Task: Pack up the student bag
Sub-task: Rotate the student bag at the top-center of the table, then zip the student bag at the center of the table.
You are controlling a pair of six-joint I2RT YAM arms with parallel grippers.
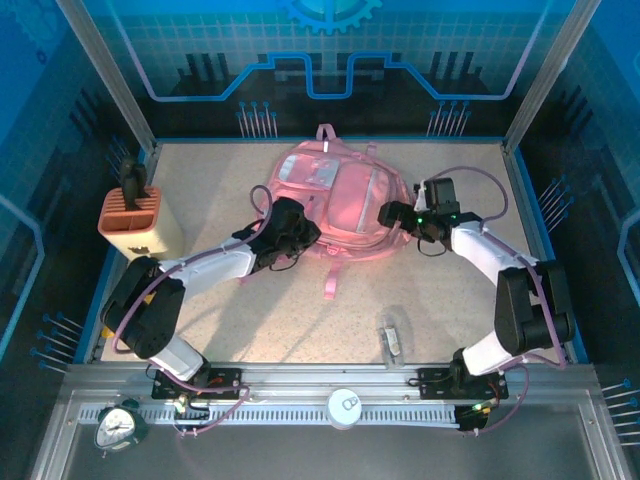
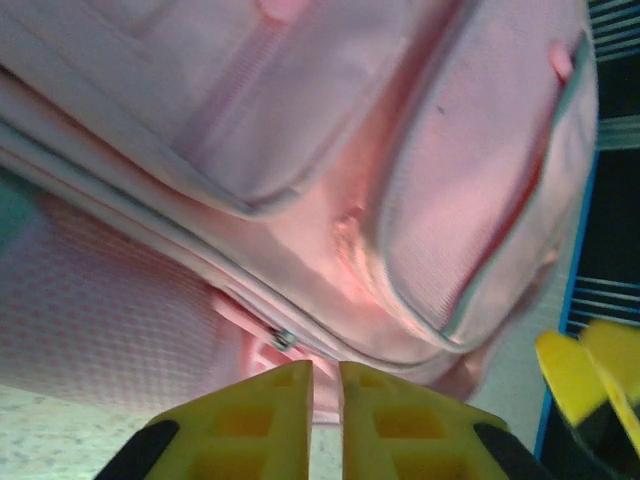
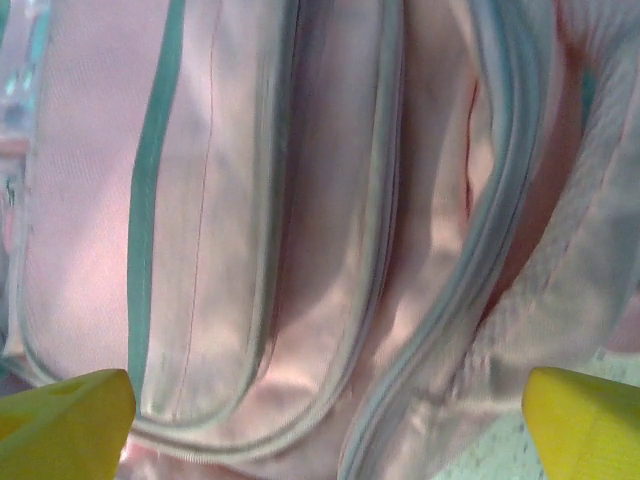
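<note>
Now your student bag (image 1: pixel 335 195) lies flat at the far middle of the table (image 1: pixel 450 300). Your left gripper (image 2: pixel 325 385) is all but pressed together at its near left corner; your right gripper (image 3: pixel 325 420) stands spread wide at its right side.

surface (image 1: pixel 300 320): beige, speckled | student bag (image 1: pixel 335 195): pink, lies at far middle | pen holder (image 1: pixel 135 225): stands at left edge | small clear object (image 1: pixel 390 343): near front right

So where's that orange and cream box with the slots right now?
In the overhead view, the orange-and-cream slotted box stands at the left edge of the table, well left of the big pink fabric backpack, not touching it.
</note>
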